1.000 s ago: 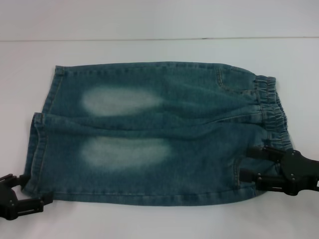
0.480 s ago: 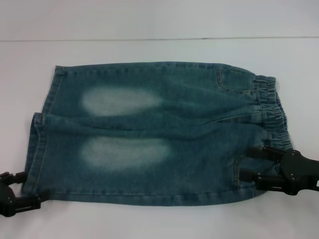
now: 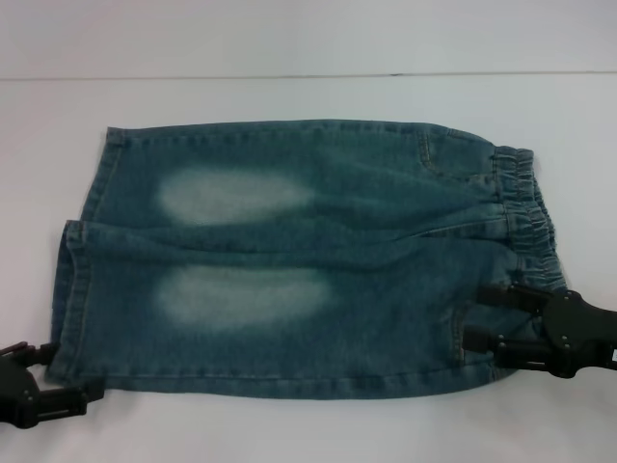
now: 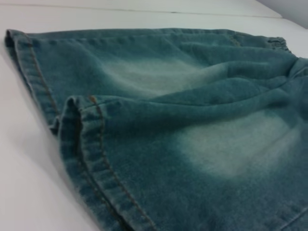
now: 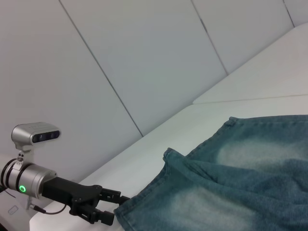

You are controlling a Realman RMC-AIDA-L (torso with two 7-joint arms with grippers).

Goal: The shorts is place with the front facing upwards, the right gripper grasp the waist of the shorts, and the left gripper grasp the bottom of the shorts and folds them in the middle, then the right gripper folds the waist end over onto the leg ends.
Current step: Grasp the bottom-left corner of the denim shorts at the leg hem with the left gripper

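You have the table (image 3: 308, 48) under everything, white and wide. On it the shorts (image 3: 299, 260) lie flat, front up, with two pale patches, one on each leg. The waist (image 3: 525, 212) points toward your right side, its elastic band puckered; the hems (image 3: 72, 280) point toward your left, the nearer leg's hem rolled slightly up off the table.

Your right gripper (image 3: 477, 326) sits at the near corner of the waist, jaws spread, both fingers lying over the denim just beside the band; you cannot tell from here whether they press on it.

Your left gripper (image 3: 60, 381) is at the near corner of the hems, jaws spread, with the hem's corner just at the fingertips. In the right wrist view it (image 5: 115, 208) shows the same.
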